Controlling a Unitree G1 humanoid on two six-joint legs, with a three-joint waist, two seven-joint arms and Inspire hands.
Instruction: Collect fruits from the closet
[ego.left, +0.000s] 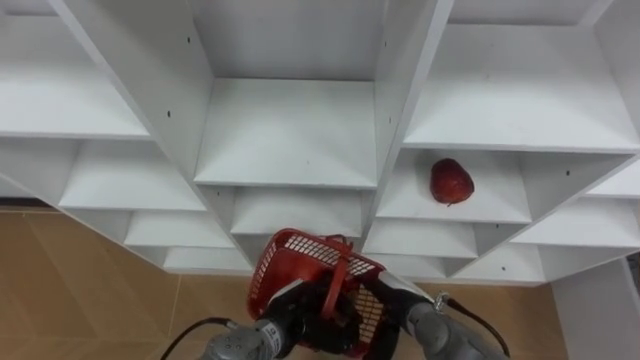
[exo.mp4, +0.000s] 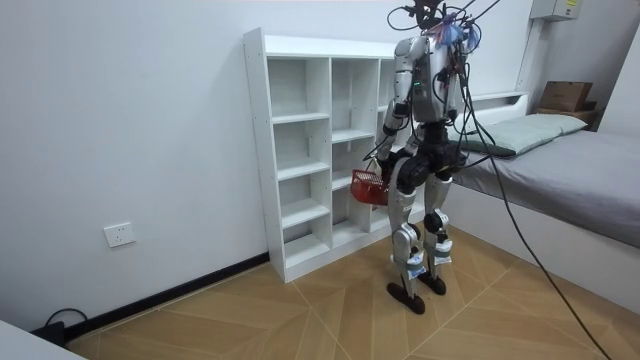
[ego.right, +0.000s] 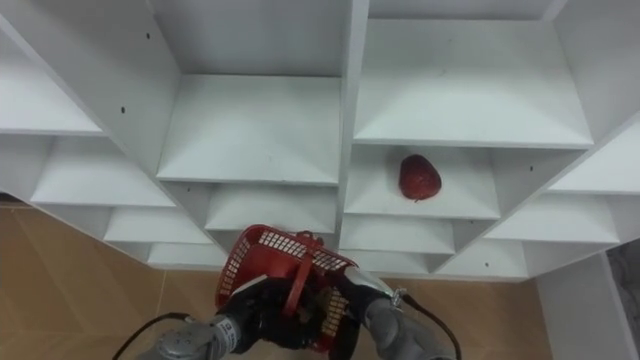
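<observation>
A red fruit (ego.left: 451, 181) lies on a shelf in the right column of the white closet (ego.left: 290, 130), level with the second shelf from the top in view. Low in front of me hangs a red mesh basket (ego.left: 300, 262) with its handle (ego.left: 341, 268) standing up. My left hand (ego.left: 297, 314) comes in from the lower left and is curled on the basket's near side. My right hand (ego.left: 400, 303) sits at the basket's right side, partly behind the mesh. In the room view I stand upright facing the closet (exo.mp4: 300, 150), basket (exo.mp4: 368, 187) at hip height.
The closet's other compartments hold nothing. Wooden floor (ego.left: 80, 290) shows below the shelves. A white-sided bed (ego.left: 600, 310) stands at the closet's right end. In the room view the bed (exo.mp4: 560, 170) lies to my right.
</observation>
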